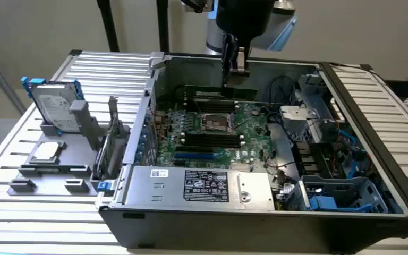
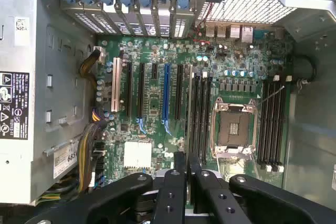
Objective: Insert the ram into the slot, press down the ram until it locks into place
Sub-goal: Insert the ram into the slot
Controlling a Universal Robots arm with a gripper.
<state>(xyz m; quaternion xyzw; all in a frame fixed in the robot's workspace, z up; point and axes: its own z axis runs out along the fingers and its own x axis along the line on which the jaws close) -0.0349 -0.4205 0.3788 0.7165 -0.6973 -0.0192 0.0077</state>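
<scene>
The open computer case (image 1: 363, 106) lies on the table with the motherboard (image 1: 250, 119) facing up. My gripper (image 1: 234, 78) hangs high above the far side of the board. Its fingers (image 2: 179, 167) are shut on the ram (image 1: 222, 94), a thin green stick that hangs level just below the fingertips. In the wrist view my gripper (image 2: 187, 157) has its jaws almost together, and the ram shows edge-on as a thin strip reaching out past them. Two banks of long black slots flank the CPU socket (image 2: 233, 129): one bank (image 2: 199, 114) beside the expansion slots, the other (image 2: 270, 121) near the case wall. All slots look bare.
A grey fixture (image 1: 51, 172) at the exterior view's left carries a hard drive (image 1: 55, 106), a processor (image 1: 46, 151) and an upright expansion card (image 1: 112, 141). Inside the case are the power supply box (image 1: 204, 186), a long blue slot (image 2: 166, 93), drive cages (image 1: 331, 143) and cable bundles (image 2: 89, 150).
</scene>
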